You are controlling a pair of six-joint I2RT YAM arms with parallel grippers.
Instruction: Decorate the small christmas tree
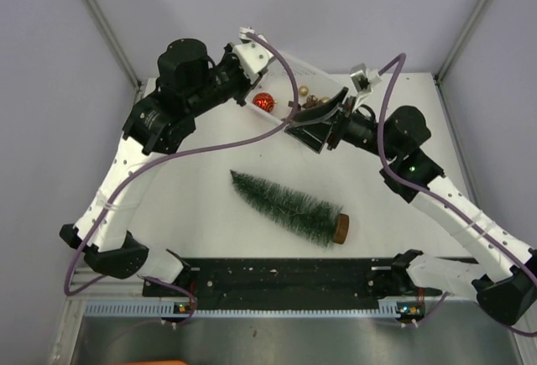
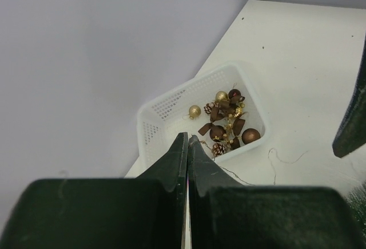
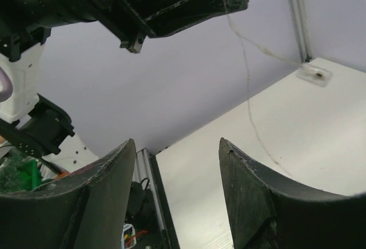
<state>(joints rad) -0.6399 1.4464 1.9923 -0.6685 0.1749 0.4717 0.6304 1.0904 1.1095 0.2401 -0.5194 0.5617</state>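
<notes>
Grey walls close round the white table (image 1: 210, 214), and we see both arms reaching over its far side. The left arm (image 1: 180, 71) folds high and turns inward, while the right arm (image 1: 407, 134) comes in from the opposite flank with its wrist raised.

Nearer the bases, mid-table and well apart from both claws, the small christmas tree (image 1: 289, 204) lies on its side, tip pointing far-left and wooden base (image 1: 341, 228) near-right. We judge it light, with springy bristles that give under pressure. The stiff trunk just above the base is where we would grip.

Against the far wall sits a white basket (image 2: 150, 131) of ornaments (image 2: 226, 120). The left claw (image 2: 187, 140) hangs near it, higher up and pressed together, apparently pinching a fine thread (image 3: 247, 89). The right claw (image 3: 177, 141) is spread and holds nothing.
</notes>
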